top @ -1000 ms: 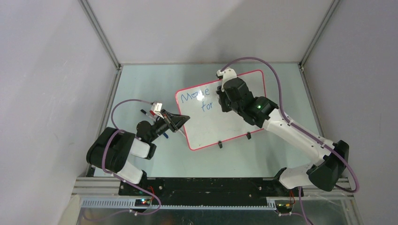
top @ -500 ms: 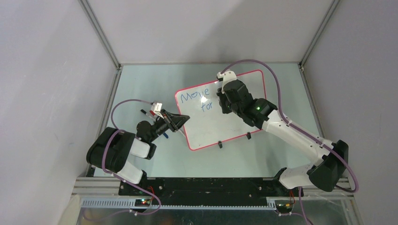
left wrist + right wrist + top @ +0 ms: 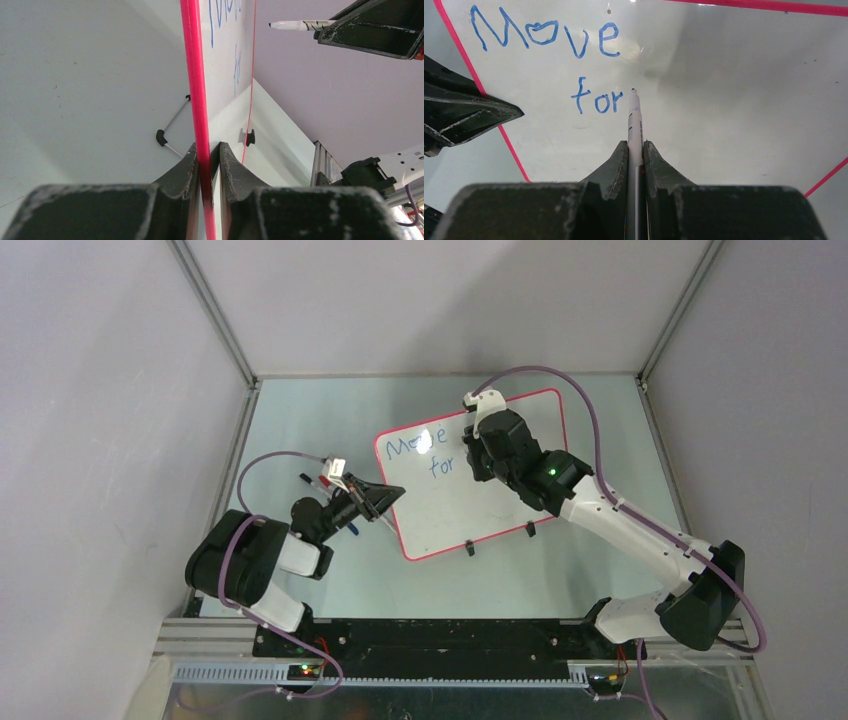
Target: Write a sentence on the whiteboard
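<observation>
The whiteboard (image 3: 490,505), glossy white with rounded corners and a thin red-pink frame, is propped up over the table (image 3: 300,420) just past centre toward one o'clock. It is turned slightly anticlockwise, with its two black clip feet (image 3: 468,549) on the six-o'clock edge. The sentence (image 3: 430,453) is partly written in blue marker: "Move" near the board's eleven-o'clock corner, and "for" stepped below it toward five o'clock.

In the overhead view, the right arm (image 3: 560,485) covered the upper middle of the whiteboard (image 3: 450,515), and glare blotted one letter of the writing (image 3: 403,447). In the left wrist view, the writing ran off the top edge, foreshortened beyond reading. The marker (image 3: 634,117) barrel was held in the right gripper (image 3: 635,147); tip contact could not be determined.
</observation>
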Controlling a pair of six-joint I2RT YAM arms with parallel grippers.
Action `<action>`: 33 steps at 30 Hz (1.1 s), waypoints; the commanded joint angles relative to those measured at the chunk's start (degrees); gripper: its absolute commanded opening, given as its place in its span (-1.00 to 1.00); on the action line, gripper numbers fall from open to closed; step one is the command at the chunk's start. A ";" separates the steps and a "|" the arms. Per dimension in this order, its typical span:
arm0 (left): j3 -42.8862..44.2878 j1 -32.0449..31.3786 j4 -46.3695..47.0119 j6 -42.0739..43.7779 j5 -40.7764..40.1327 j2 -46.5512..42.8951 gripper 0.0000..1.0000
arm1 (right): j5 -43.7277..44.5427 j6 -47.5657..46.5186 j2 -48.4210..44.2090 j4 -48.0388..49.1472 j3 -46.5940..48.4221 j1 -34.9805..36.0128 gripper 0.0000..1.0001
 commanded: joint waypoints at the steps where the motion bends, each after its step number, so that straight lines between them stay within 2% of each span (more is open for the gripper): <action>1: 1.87 1.25 1.60 1.68 -0.10 0.73 -0.84 | 0.22 -0.25 -1.76 2.03 0.02 -0.21 -1.00; 7: 1.81 2.48 2.13 0.72 0.43 1.17 -0.91 | -0.39 -0.15 -0.89 2.17 0.05 -0.46 -1.00; 33: 1.99 2.49 2.19 0.51 0.36 1.38 -0.94 | -1.11 -0.35 4.32 0.98 0.09 -0.12 -1.00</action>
